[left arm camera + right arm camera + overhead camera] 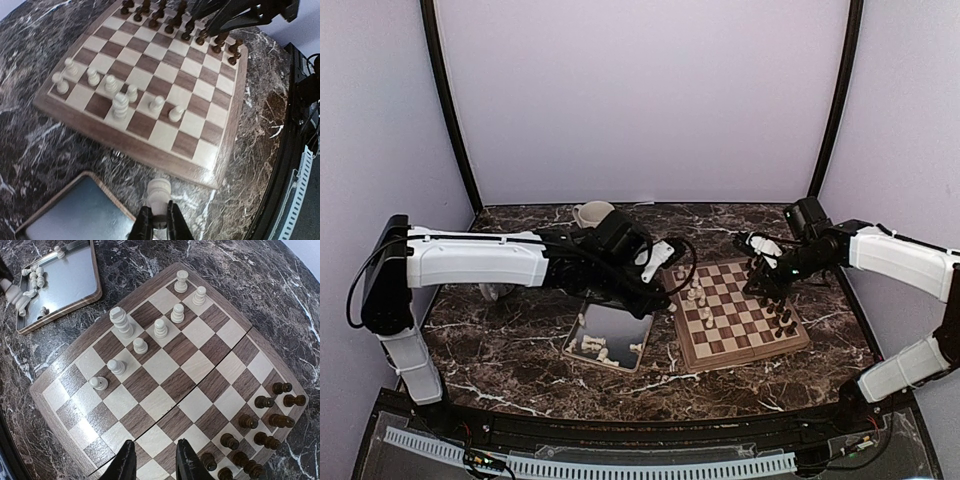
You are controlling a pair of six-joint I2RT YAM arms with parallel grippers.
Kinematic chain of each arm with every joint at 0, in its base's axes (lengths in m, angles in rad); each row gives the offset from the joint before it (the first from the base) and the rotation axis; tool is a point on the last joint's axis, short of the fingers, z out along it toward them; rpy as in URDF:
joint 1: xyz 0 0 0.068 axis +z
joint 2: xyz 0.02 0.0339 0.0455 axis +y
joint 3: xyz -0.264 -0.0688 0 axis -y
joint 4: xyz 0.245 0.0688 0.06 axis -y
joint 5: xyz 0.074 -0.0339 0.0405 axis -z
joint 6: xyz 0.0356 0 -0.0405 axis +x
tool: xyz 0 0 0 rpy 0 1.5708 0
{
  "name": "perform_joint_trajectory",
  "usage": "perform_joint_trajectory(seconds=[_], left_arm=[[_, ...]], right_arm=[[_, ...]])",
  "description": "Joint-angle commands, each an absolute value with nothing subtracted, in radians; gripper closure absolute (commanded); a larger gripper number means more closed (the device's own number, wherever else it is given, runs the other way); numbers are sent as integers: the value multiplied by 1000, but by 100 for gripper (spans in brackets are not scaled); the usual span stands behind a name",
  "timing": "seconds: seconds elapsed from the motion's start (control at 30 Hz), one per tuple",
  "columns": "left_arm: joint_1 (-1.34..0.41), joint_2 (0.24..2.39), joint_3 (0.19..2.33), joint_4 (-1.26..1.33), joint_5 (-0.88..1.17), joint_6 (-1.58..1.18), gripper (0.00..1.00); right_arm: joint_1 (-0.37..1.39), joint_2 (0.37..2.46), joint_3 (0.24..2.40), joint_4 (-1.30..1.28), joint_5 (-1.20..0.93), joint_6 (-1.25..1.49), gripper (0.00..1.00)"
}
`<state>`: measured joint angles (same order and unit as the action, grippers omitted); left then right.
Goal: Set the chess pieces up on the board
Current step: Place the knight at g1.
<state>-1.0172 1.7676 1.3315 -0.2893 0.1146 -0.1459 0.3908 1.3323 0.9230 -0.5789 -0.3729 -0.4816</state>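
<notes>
Left fingers (144, 225) clamp cream piece (159, 192) beside board (163, 136).

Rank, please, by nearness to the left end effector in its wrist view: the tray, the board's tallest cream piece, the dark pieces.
1. tray, just left of the left end effector and its held chess piece.
2. tallest cream piece, centre-left.
3. dark pieces, along the top.

Square wooden chessboard (165, 405): light and dark brown checks, tan border | cream-white carved chess pieces (120, 322) | dark brown carved chess pieces (262, 402) | rectangular silver metal tray (70, 275), brown rim | bench (240, 270): dark brown marble, white veins
</notes>
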Motion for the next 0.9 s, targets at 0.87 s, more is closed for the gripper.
perform_joint_trajectory(seconds=[0.87], left_arm=[[-1147,2155,1826,-547,92,24,71]], right_arm=[[315,1319,922,-575,-489,-474,69]])
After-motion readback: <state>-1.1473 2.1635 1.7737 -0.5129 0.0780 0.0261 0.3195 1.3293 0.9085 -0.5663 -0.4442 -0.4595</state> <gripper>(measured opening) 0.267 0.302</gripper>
